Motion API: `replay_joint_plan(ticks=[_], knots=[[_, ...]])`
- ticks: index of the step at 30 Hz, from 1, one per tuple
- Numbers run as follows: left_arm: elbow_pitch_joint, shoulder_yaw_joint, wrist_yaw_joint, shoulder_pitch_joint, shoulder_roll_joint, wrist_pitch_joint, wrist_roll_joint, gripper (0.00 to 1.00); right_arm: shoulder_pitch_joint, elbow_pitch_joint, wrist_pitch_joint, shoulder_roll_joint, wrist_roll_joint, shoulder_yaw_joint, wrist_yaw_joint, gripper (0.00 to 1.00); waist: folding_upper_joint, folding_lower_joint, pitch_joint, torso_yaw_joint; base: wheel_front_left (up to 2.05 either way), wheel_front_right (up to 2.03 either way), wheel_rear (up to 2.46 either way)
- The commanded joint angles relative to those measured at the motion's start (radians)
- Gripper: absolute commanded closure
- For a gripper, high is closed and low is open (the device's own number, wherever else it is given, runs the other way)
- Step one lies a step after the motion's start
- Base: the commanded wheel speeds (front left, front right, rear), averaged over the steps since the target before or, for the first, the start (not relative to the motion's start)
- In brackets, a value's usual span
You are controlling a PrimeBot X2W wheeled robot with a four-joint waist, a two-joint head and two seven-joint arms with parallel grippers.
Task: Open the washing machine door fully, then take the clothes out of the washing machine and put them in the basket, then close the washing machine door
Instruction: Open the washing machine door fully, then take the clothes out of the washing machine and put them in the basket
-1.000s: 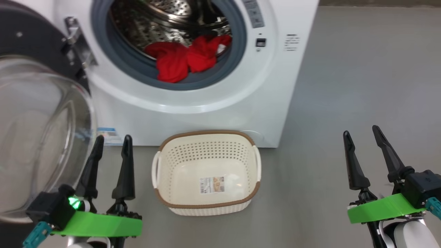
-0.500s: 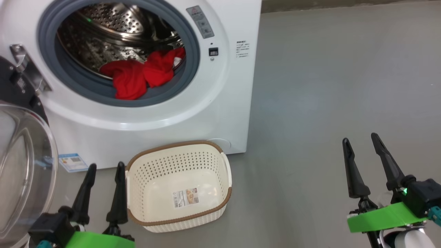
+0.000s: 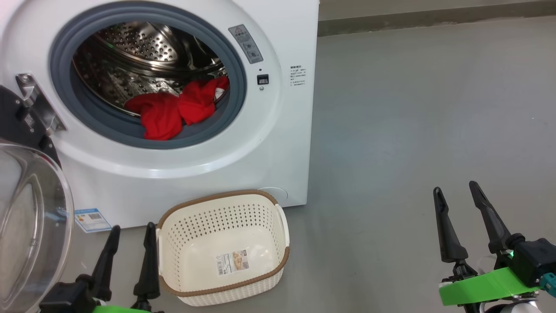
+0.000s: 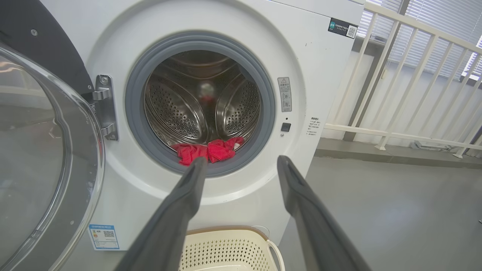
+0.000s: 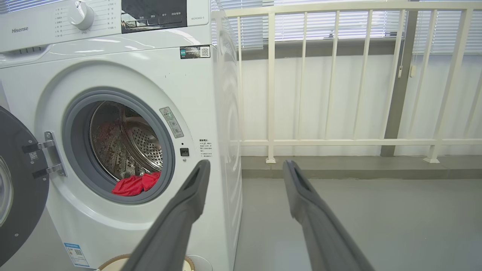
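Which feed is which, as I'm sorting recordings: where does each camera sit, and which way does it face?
Head view: on the head, looking forward and down at the washing machine and basket; left end effector and right end effector at the lower corners.
Left wrist view: on the left wrist, facing the drum; own fingers.
Right wrist view: on the right wrist, facing the machine's side and railing; own fingers.
All share the clothes.

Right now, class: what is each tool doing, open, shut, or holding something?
Left tool: open, empty.
Right tool: open, empty.
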Motion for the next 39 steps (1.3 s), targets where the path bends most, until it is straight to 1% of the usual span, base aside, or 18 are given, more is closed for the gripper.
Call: replay_joint_plan(ticks=[1, 13, 19, 27, 30, 39], knots=[[-0.026, 0.031, 0.007, -0.019, 0.018, -0.004, 0.013, 0.0, -0.018, -0.031, -0.006, -0.008, -0.006, 0.023, 0.006, 0.0, 0.0, 0.0001, -0.003, 0.002, 0.0, 0.0, 0.0], [-0.026, 0.023, 0.022, -0.014, 0.018, -0.008, 0.015, 0.0, -0.008, -0.03, -0.006, -0.008, -0.019, 0.024, 0.006, 0.0, 0.0, 0.0001, -0.007, 0.006, 0.16, -0.16, 0.0], [-0.032, 0.022, 0.028, -0.013, 0.023, -0.004, 0.015, 0.0, -0.008, -0.027, -0.006, -0.008, -0.016, 0.027, 0.006, 0.0, 0.0, 0.0001, -0.006, 0.006, 1.03, -1.03, 0.0], [-0.055, 0.021, 0.055, -0.018, 0.024, -0.015, 0.031, 0.0, -0.008, -0.024, -0.006, -0.008, -0.01, 0.029, 0.006, 0.0, 0.0, 0.0001, 0.0, 0.01, 1.7, -1.7, 0.0], [-0.061, 0.013, 0.046, -0.018, 0.023, -0.016, 0.025, 0.0, -0.008, -0.023, -0.006, -0.008, -0.01, 0.029, 0.006, 0.0, 0.0, 0.0001, 0.003, 0.012, 1.2, -1.2, 0.0], [-0.068, -0.002, 0.059, -0.02, 0.019, -0.006, 0.028, 0.0, -0.015, -0.021, -0.006, -0.008, -0.012, 0.03, 0.006, 0.0, 0.0, 0.0001, 0.01, 0.017, 0.4, -0.4, 0.0]])
